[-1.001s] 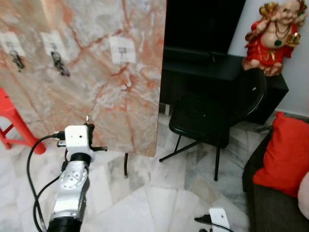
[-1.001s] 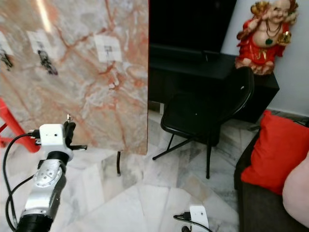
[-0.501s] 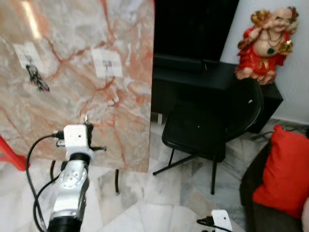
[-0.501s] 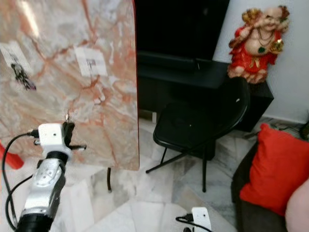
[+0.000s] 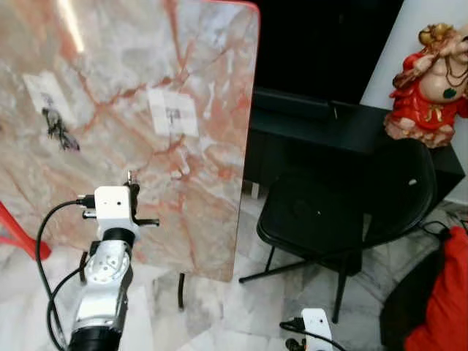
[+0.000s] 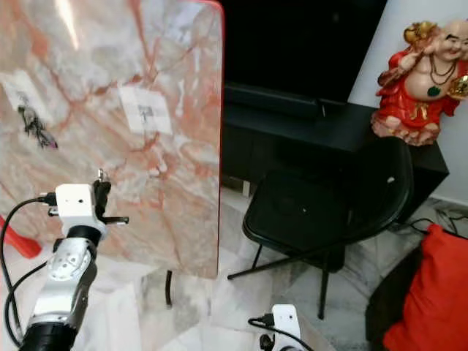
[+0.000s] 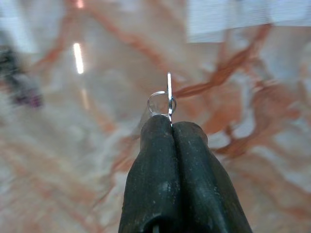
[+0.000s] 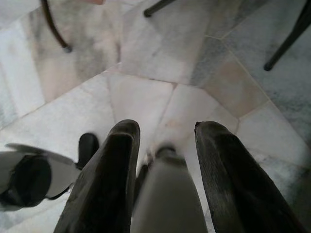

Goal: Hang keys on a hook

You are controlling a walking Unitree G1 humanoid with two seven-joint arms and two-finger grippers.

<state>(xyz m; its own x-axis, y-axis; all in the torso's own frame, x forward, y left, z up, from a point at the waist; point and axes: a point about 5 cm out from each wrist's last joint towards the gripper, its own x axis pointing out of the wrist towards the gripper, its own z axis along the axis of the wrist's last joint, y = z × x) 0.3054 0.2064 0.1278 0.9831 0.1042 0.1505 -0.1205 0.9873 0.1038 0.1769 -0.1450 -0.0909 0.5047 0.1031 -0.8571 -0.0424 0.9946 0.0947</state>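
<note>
The marble board (image 5: 131, 110) is faced, with an empty hook (image 5: 173, 114) on its white pad and another set of keys (image 5: 57, 129) already hung further left. The keys (image 7: 165, 101) are clamped between the closed fingers of the left end effector (image 7: 171, 127), short of the board; hanging remains. The right end effector (image 8: 163, 145) hangs spread, idle. No containers are seen.

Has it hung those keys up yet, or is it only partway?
Partway. Picking up looks done: the left gripper is shut on a key ring. It holds that up before the marble board. Left: reaching the white hook patch and hanging it. The right gripper hangs idle, open.
</note>
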